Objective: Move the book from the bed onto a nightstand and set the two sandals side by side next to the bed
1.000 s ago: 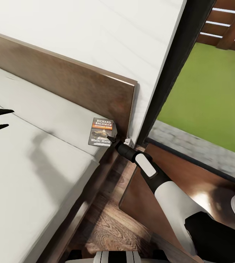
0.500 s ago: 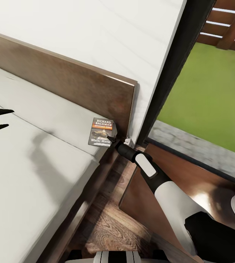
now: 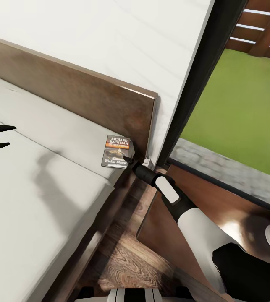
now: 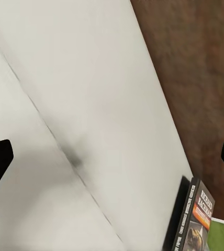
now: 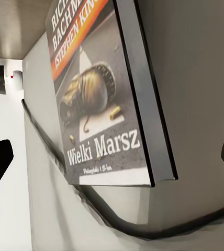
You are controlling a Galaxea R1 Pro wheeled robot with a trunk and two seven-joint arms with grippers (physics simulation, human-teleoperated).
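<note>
dark book with orange band, light-grey bed, brown headboard.

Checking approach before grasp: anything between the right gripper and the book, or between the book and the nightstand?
Nothing visible. The right gripper sits open at the near corner of the book, which lies flat at the mattress corner. Between the bed and the nightstand is only a bare strip of floor.

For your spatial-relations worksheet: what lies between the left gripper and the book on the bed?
Bare light-grey mattress of the bed, crossed by the arm's shadow, separates the left gripper from the book, as the head view shows.
</note>
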